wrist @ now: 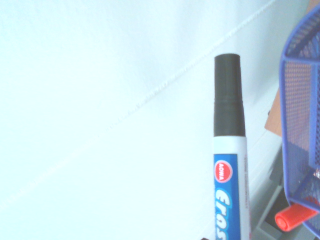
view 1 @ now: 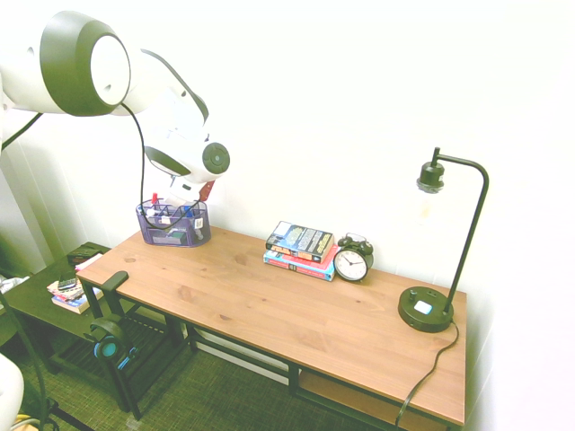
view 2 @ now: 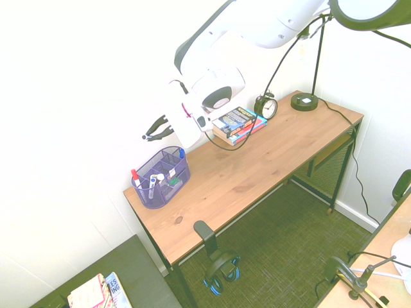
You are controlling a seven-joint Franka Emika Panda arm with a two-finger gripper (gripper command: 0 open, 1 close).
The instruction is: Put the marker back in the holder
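Above the purple wire-mesh desk holder (view 2: 161, 177) at the left end of the wooden desk (view 2: 257, 160), the white arm's black two-finger gripper (view 2: 154, 131) hangs near the wall, fingers pinched on the white-barrelled, black-capped marker (wrist: 229, 150). Red- and blue-capped pens (view 2: 135, 176) stand inside that holder, upper left in the first exterior view.

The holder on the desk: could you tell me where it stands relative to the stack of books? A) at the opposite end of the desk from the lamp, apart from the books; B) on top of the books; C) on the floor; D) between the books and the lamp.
A: the holder stands at one desk end, the books mid-desk, the lamp at the far end.
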